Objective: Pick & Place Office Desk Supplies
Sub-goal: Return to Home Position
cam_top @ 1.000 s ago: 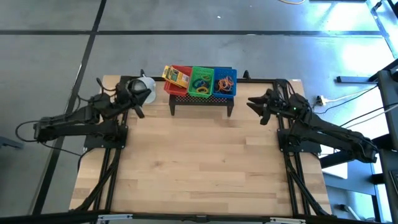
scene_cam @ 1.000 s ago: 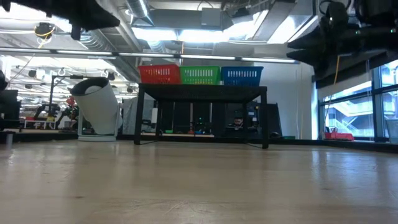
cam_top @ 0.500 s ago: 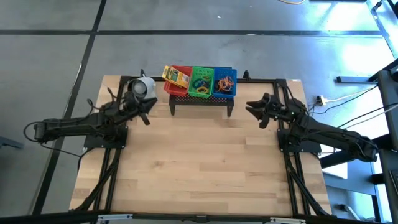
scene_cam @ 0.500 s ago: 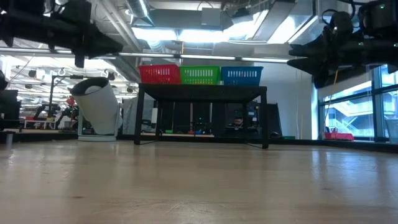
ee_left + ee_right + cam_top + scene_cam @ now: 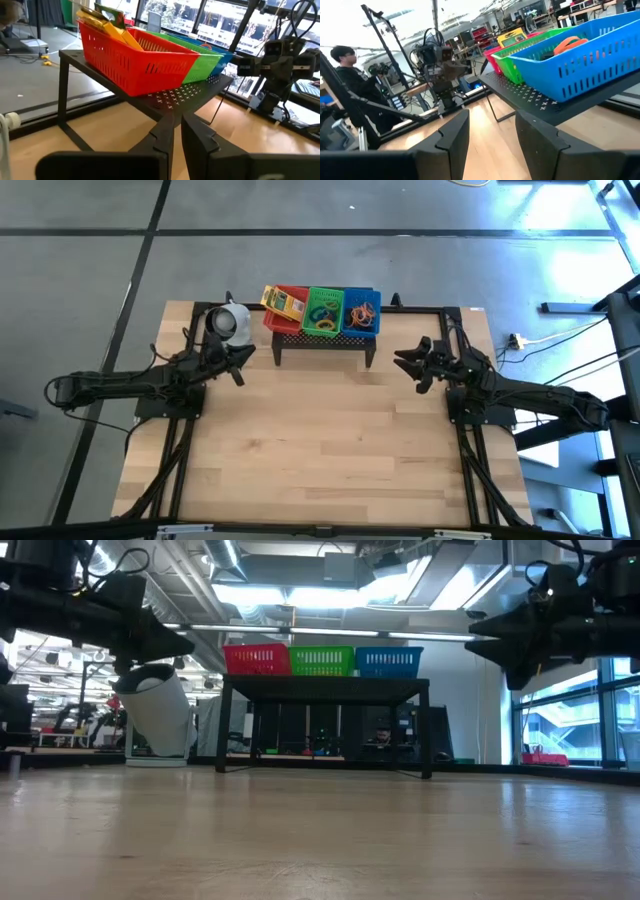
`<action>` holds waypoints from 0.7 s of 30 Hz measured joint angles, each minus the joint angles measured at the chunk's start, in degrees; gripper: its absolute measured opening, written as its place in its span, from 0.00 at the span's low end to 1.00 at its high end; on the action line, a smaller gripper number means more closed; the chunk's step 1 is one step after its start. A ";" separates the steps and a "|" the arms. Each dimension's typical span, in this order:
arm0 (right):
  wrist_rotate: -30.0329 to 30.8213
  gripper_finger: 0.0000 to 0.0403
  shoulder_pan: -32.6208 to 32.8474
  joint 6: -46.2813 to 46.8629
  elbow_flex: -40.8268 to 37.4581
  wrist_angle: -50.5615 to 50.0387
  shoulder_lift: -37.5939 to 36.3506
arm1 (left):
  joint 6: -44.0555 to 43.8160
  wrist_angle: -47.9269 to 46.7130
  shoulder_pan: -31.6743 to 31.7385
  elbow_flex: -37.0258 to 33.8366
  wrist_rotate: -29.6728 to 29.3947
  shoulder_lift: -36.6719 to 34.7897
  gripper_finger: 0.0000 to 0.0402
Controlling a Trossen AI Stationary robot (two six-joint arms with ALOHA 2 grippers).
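Observation:
The office supplies lie in three small bins on a black stand (image 5: 325, 340) at the table's far edge. Two yellow packets (image 5: 283, 302) stick up from the red bin (image 5: 290, 315). Coloured loops (image 5: 322, 315) lie in the green bin, and orange loops (image 5: 363, 311) lie in the blue bin (image 5: 580, 70). My left gripper (image 5: 240, 362) hovers above the table, left of the stand and near the white cylinder; its fingers (image 5: 165, 137) stand almost together, empty. My right gripper (image 5: 405, 365) hovers right of the stand, open and empty (image 5: 492, 135).
A white cylinder (image 5: 228, 322) stands tilted at the far left of the table, beside the stand (image 5: 158, 710). The wood table in front of the stand is bare (image 5: 320, 440). A person (image 5: 342, 65) shows in the room beyond the table's left side.
My left gripper has drawn back from the cylinder toward the table's near edge and the right, and has come lower. My right gripper has come lower and a little toward the near edge. The cylinder has stayed in place.

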 joint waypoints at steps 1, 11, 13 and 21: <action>0.09 0.40 0.35 -0.46 0.00 -0.19 0.00 | 0.02 -0.24 0.00 0.01 0.01 0.00 0.07; 0.17 0.40 1.22 -0.92 0.04 -6.05 0.04 | 3.46 -4.87 0.00 0.00 0.65 0.00 0.07; 0.17 0.40 1.22 0.25 0.07 -6.41 0.04 | 3.50 -5.68 0.00 0.00 0.64 0.00 0.07; 0.14 0.40 1.22 0.24 0.07 -7.89 0.04 | 3.64 -10.82 0.00 0.01 0.63 0.01 0.06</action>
